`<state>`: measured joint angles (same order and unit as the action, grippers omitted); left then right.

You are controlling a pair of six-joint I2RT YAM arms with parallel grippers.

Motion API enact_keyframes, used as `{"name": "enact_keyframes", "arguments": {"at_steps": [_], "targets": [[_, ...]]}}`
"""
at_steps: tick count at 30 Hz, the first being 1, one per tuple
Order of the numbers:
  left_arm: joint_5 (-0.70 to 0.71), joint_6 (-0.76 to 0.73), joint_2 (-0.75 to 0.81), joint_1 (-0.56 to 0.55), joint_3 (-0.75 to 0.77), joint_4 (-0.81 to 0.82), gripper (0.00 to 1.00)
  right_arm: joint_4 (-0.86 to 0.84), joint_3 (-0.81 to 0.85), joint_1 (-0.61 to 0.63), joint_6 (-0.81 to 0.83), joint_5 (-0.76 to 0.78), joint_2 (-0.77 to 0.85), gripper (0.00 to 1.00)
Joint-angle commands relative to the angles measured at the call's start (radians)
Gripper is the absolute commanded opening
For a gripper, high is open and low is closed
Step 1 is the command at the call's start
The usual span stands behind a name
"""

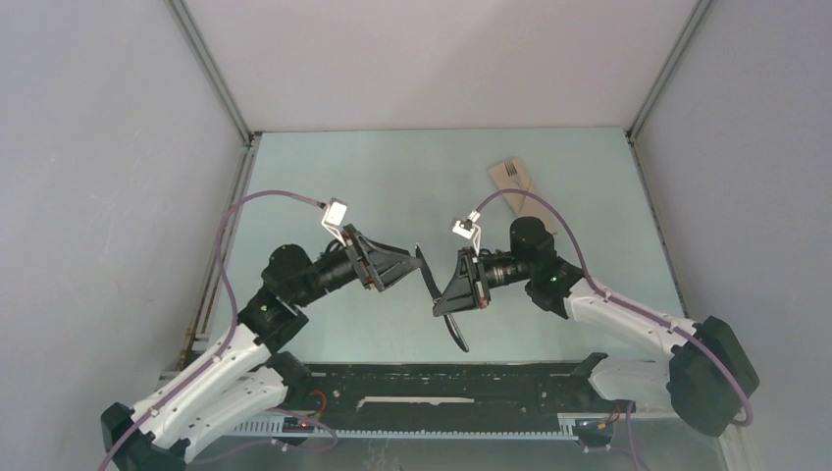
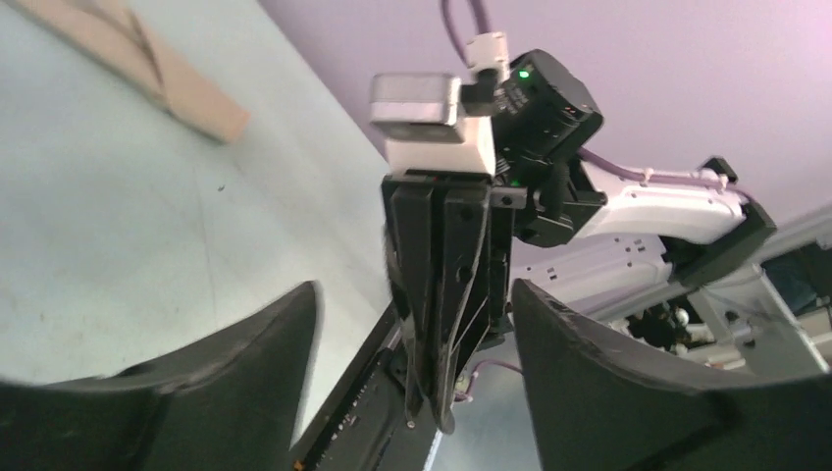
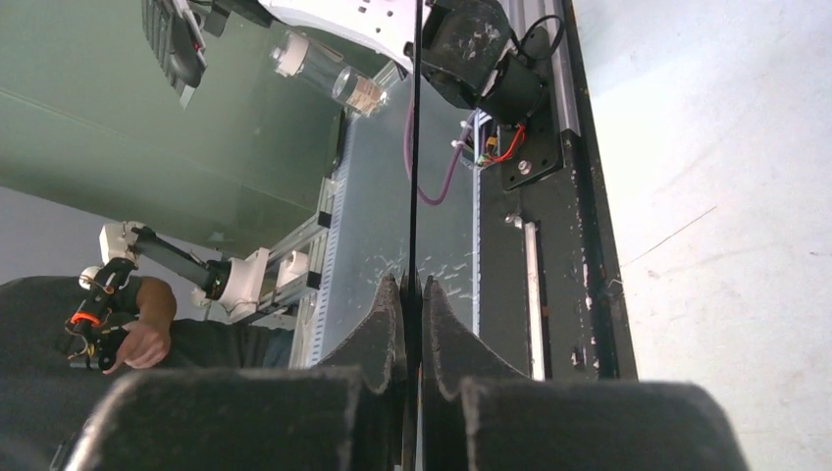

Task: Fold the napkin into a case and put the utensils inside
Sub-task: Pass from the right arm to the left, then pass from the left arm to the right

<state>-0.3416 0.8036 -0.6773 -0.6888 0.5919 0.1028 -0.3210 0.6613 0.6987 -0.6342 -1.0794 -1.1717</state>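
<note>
The napkin [image 1: 517,186] lies as a narrow folded beige case at the far right of the table, with the fork's tines [image 1: 512,173] showing at its far end. In the left wrist view the case [image 2: 147,64] is at the upper left. My right gripper [image 1: 442,306] [image 3: 412,287] is shut on the black knife [image 1: 457,336], held above the table's middle; in its wrist view the knife [image 3: 414,147] is an edge-on thin line. My left gripper [image 1: 417,267] [image 2: 414,289] is open just left of it, its fingers [image 2: 245,373] either side of the knife's end without touching.
A black rail [image 1: 442,378] with wiring runs along the near edge between the arm bases. Grey walls close the table on the left, right and back. Purple cables [image 1: 235,226] loop over both arms.
</note>
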Motion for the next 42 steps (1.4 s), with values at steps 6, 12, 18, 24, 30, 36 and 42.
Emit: {"name": "enact_keyframes", "arguments": {"at_steps": [6,12,18,24,30,36,42], "targets": [[-0.207,0.128,-0.100,0.016,0.010,0.276,0.46,0.059,0.058,0.033,0.052,-0.002,0.020,0.00],[-0.205,0.111,-0.101,0.017,0.014,0.231,0.28,0.071,0.085,0.035,0.058,0.010,0.010,0.00],[-0.226,0.052,-0.122,0.017,0.061,0.166,0.23,0.084,0.119,0.034,0.065,0.011,-0.012,0.00],[-0.055,-0.025,-0.096,0.020,0.115,-0.019,0.00,0.492,0.249,0.069,0.201,0.400,-0.013,0.40],[0.071,-0.024,-0.122,0.037,0.174,-0.168,0.00,0.678,0.361,0.254,0.188,0.988,0.000,0.69],[0.065,-0.004,-0.144,0.061,0.194,-0.209,0.00,0.813,0.573,0.418,0.280,1.328,-0.098,0.63],[0.040,0.044,-0.155,0.082,0.177,-0.181,0.00,0.945,0.766,0.455,0.352,1.363,-0.244,0.52]]}}
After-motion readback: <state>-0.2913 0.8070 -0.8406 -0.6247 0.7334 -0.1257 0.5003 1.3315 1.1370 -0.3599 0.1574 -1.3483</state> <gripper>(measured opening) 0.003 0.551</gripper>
